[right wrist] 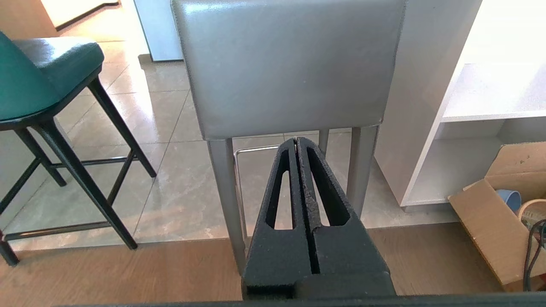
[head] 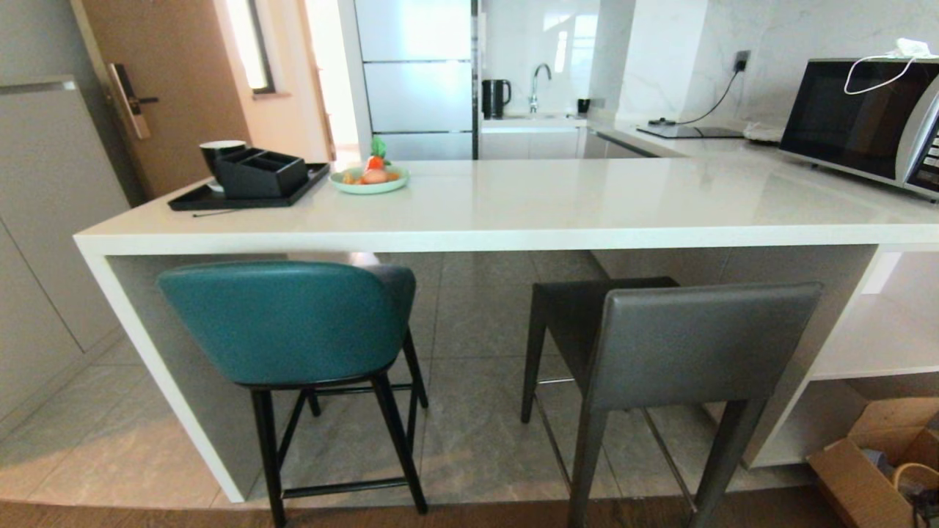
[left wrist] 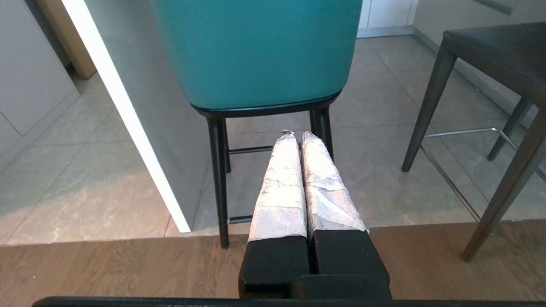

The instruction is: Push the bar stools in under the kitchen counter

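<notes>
White glossy stone kitchen counter [head: 528,205] runs across the head view, with its white slab end panel [head: 158,367] on the left. Teal leather bar stool with rounded low back and thin black legs [head: 290,323] stands at the counter's left end, just beside the end panel, seat partly under the top, back facing the robot. Grey leather bar stool with square back, grey tapered legs and a metal footrest [head: 697,345] stands to the right, apart from the teal one, seat partly under the counter edge, back sticking out toward the robot. Rear legs of both stools sit near the line where the grey floor tiles meet the wood flooring.

Left gripper [left wrist: 297,135], fingers wrapped in silvery tape, pressed together with nothing between them; it hangs low behind the teal stool, tips below the seat edge, not touching it. Right gripper [right wrist: 297,140], black slotted fingers, also closed on nothing, low behind the grey stool's back, tips just under its lower edge; contact cannot be told.

On the counter: black tray with a black organiser box [head: 253,180], pale green plate of toy food [head: 369,180], microwave [head: 866,121] at far right. Cardboard box [head: 873,462] on the floor, lower right.
</notes>
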Controlling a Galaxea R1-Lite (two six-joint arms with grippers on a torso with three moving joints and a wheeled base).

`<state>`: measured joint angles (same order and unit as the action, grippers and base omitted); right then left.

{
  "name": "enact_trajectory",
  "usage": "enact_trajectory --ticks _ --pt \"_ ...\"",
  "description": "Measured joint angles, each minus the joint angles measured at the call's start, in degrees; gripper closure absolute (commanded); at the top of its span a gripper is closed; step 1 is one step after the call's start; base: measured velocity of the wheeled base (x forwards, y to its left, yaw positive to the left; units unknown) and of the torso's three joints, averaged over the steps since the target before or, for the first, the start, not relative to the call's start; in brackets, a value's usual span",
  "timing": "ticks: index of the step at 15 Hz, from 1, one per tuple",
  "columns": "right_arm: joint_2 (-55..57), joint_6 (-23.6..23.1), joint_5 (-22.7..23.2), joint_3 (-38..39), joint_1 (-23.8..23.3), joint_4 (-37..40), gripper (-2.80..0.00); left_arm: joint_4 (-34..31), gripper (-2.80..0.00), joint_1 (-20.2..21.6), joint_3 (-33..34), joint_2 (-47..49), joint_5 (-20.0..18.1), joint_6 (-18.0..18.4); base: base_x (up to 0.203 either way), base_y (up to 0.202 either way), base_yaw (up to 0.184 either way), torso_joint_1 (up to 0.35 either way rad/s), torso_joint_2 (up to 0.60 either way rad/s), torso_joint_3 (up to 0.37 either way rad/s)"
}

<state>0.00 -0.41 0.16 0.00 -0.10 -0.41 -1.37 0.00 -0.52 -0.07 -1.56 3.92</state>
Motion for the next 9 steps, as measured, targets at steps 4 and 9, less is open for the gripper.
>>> enact_trajectory --ticks 4,9 --pt "0.0 0.1 0.0 0.0 0.0 0.0 0.00 0.0 0.00 0.0 0.0 0.0 0.0 0.0 0.000 0.000 0.000 0.000 0.00 0.000" --pt "0.0 0.2 0.0 0.0 0.0 -0.1 0.00 0.0 0.00 0.0 0.0 0.0 0.0 0.0 0.000 0.000 0.000 0.000 0.00 0.000"
